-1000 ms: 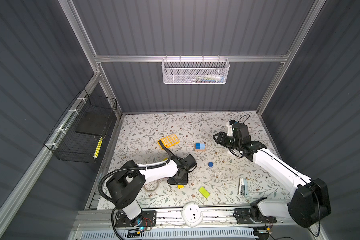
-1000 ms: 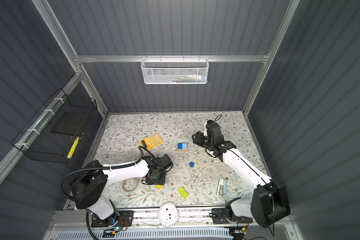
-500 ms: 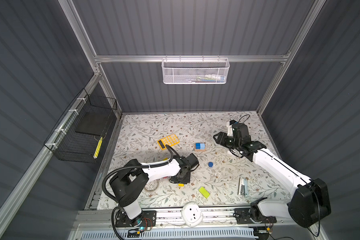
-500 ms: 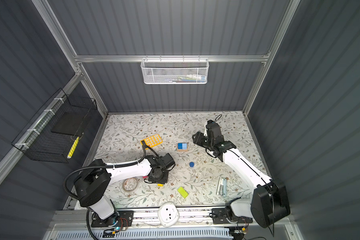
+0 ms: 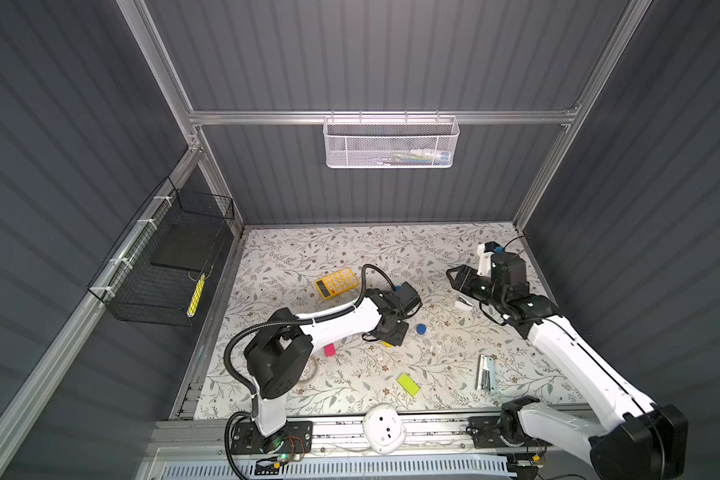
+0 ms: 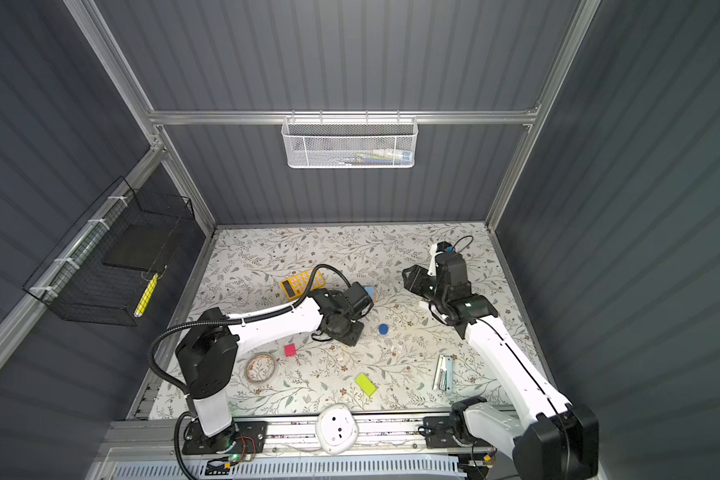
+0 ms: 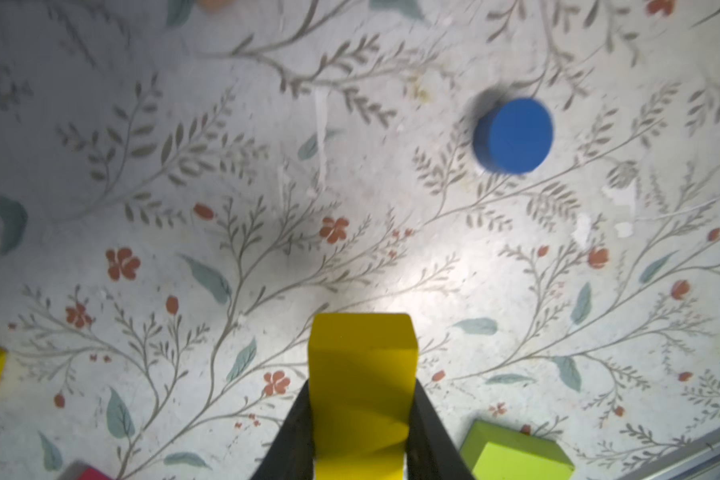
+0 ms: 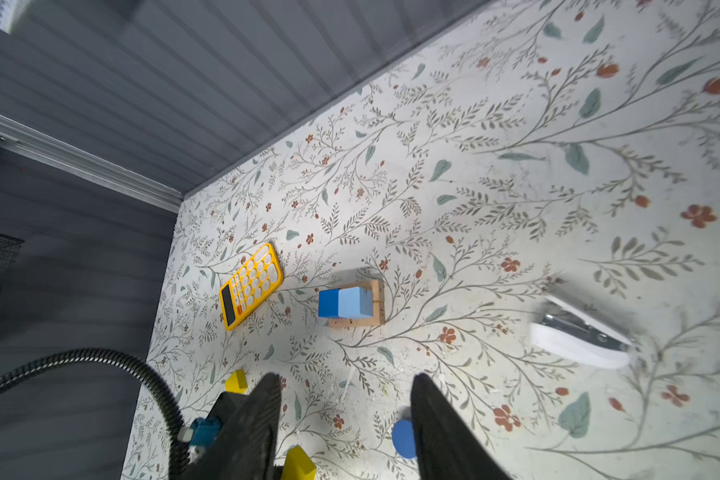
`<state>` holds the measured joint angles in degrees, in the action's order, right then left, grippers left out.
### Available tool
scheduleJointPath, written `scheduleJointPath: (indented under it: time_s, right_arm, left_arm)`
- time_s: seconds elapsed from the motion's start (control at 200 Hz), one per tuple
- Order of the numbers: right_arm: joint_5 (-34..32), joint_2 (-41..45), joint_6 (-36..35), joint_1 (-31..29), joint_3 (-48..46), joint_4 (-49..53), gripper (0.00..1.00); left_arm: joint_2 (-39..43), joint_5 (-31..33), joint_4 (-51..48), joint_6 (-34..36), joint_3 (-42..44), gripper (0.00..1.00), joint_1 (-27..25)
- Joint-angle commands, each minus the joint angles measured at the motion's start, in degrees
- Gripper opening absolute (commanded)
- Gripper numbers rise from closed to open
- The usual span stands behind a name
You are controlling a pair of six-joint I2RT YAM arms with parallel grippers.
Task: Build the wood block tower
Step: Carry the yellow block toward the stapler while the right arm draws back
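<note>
Floral tabletop (image 5: 308,249), grey ribbed walls (image 5: 371,54): left gripper (image 7: 361,388) clamped on yellow bar (image 7: 362,353) at centre; right gripper (image 8: 346,378), 2 o'clock, parted, empty

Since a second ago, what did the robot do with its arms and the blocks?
The left gripper closed on the yellow bar and carried it a little away from the front edge. That arm swung too, uncovering the pink cube. The right gripper stayed open and empty. The started tower, the blue cylinder and the lime bar did not move.
</note>
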<state>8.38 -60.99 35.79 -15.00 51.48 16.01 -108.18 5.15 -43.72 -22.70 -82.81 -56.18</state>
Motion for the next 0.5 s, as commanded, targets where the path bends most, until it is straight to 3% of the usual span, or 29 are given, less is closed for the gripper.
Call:
scheduleJointPath:
  time_s: [0.0, 0.175, 0.495]
  right_arm:
    - [-1.91, 4.81, -1.30, 1.32, -1.16, 3.41, 0.53]
    - [-2.89, 11.30, -1.87, 2.29, -1.61, 5.46, 0.54]
    - [-4.86, 15.97, -2.74, 3.13, -1.30, 9.08, 0.54]
  left_arm:
    - [-3.35, -0.06, -3.41, 8.07, -6.27, 0.12, -0.17]
    - [-11.20, 1.09, -6.49, 13.73, -18.28, 0.12, -0.16]
    - [-25.72, -3.18, -11.01, 23.97, -41.64, 0.12, -0.17]
